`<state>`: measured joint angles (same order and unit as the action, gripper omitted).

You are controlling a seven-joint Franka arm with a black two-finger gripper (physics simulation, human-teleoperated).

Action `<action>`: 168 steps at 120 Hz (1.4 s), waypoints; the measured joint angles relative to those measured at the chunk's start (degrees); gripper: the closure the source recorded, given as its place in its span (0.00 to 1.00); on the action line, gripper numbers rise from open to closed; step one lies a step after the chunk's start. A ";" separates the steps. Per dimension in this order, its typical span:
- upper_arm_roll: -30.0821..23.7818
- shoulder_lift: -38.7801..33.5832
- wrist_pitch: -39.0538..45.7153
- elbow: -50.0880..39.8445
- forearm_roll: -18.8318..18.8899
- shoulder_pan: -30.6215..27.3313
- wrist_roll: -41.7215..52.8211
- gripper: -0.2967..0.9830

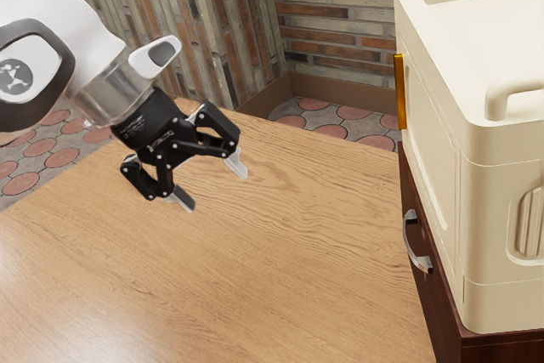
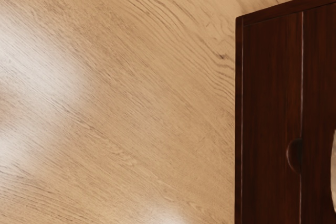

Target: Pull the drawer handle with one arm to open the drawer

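The end effector [image 1: 216, 190] is hanging open above the desk [image 1: 297, 278], its two fingers standing well apart and gripping nothing, presumably because the drawer handle [image 1: 417, 261] is lying well beyond their reach. That curved metal pull is sitting on the dark front of the drawer [image 1: 432, 291], toward the exterior view's right, and is bowing outward, likely so that a finger can be passing behind it. The drawer is looking shut, as its front is appearing roughly flush with the dark wooden cabinet [image 1: 501, 350]. A cream case [image 1: 501, 142] is resting on top of the cabinet, and its weight may be helping to steady the body against a pull, though its side is also rising close above the handle and could be crowding the hand. In the wrist view a half-round recess [image 2: 295, 156] is showing along a seam in the dark wood; what it is serving for, I am not able to tell. The task is seeming to be at its approach step, with contact not yet being made. The next move is calling for the hand to be crossing toward the handle and lining up its fingers around the bar; coming in too high could be bumping the case.
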<state>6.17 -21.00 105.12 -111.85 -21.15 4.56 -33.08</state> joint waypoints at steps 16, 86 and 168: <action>-2.99 -0.51 5.21 -4.43 -4.52 0.17 -0.87 0.31; -9.01 5.71 19.01 -6.11 -8.39 0.28 -3.57 0.49; -17.18 15.09 24.45 -1.00 -13.54 0.48 -3.38 0.64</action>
<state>-11.01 -5.91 129.57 -112.85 -34.68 5.04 -36.46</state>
